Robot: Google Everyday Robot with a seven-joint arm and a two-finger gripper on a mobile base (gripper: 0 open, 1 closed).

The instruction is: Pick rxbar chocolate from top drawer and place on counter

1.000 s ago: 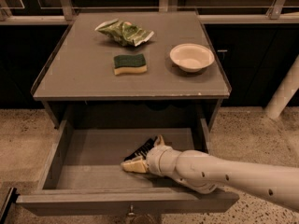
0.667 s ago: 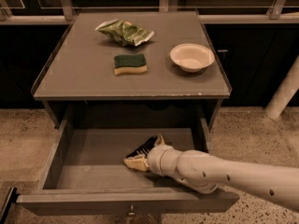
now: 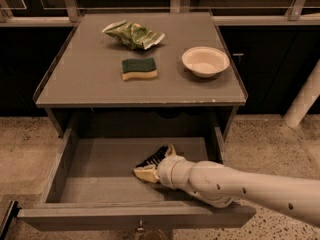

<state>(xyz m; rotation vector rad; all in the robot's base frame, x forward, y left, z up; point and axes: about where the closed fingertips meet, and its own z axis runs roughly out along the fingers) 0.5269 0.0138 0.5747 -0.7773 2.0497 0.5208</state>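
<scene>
The top drawer (image 3: 95, 159) stands pulled open below the counter (image 3: 90, 84). My gripper (image 3: 158, 162) is inside the drawer at its middle right, with the white arm reaching in from the lower right. The rxbar chocolate (image 3: 151, 159), black with white lines of print, sits tilted between the cream fingertips (image 3: 144, 173). The fingers are closing on it, just above the drawer floor. The bar's rear end is hidden by the wrist.
On the counter lie a green wrinkly snack bag (image 3: 133, 34) at the back, a green and yellow sponge (image 3: 139, 68) in the middle and a white bowl (image 3: 205, 61) at the right. A white post (image 3: 305, 96) stands at the right. The drawer knob (image 3: 141, 229) shows at the bottom.
The gripper and the bar have shifted slightly to the right and up inside the drawer. Nothing on the counter has moved.
</scene>
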